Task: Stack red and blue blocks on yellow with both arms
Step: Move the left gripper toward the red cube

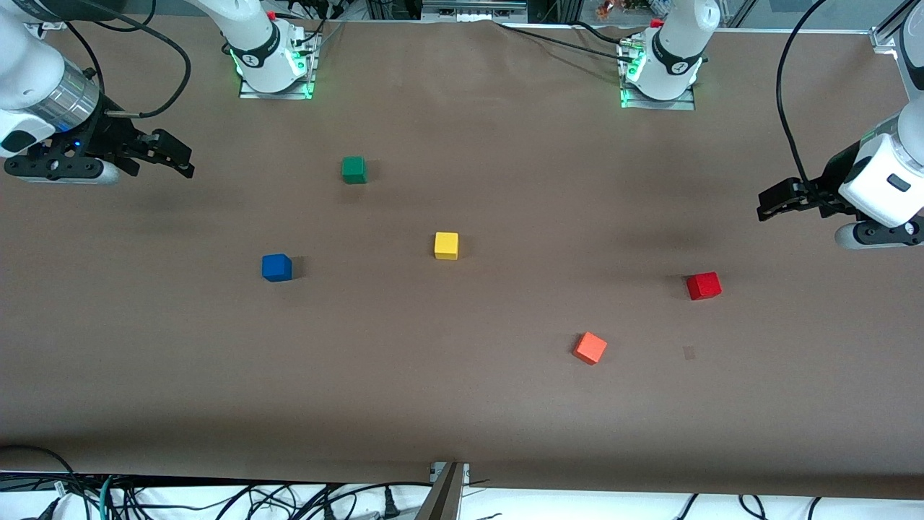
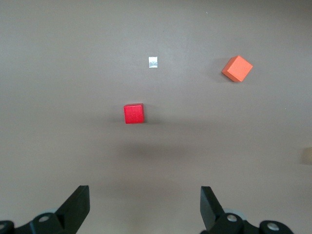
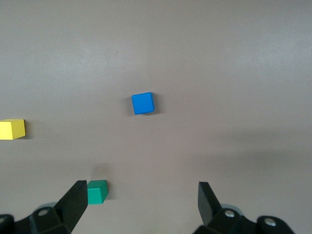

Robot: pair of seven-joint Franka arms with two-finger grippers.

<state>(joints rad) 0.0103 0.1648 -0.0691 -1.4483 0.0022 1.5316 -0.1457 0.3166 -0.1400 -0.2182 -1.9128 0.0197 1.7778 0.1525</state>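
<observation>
Right gripper (image 1: 180, 155) is hanging wide open and empty over the table's right-arm end, blue block (image 1: 276, 267) lying apart from it; yellow block (image 1: 446, 245) is sitting mid-table; red block (image 1: 703, 286) is lying near the equally open, empty left gripper (image 1: 771, 202).

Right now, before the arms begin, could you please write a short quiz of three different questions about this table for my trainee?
1. True or false: the red cube already sits on the yellow cube.
2. Which cube lies nearest to the front camera?
A. green cube
B. orange cube
C. blue cube
3. Fill in: the right gripper has its jaws ____ and holds nothing.

Key
1. False. All five cubes lie apart on the brown table.
2. B.
3. Open. The left gripper is open as well, up at its own end of the table, and the red cube is the one closest to it.
</observation>
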